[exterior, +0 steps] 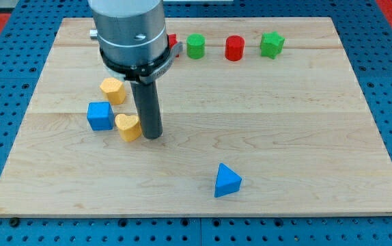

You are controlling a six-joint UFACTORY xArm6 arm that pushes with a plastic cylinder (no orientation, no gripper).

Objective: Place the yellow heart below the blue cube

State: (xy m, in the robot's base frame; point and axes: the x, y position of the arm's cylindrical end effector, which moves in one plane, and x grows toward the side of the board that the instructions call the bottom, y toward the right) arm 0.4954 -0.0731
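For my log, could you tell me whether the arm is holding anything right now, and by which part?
Nothing is held. My tip only rests beside the yellow heart, at its right edge; the rod can push, not grasp.

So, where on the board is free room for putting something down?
The view's right half is bare, between the top row, with the red cylinder, and the blue triangle. Bottom left, below the blue cube, is free too. Crowded: around my tip, beside the yellow heart.

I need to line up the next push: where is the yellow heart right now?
The yellow heart sits left of centre in the camera view, just right of the blue cube and slightly lower, with my tip right beside its right edge.
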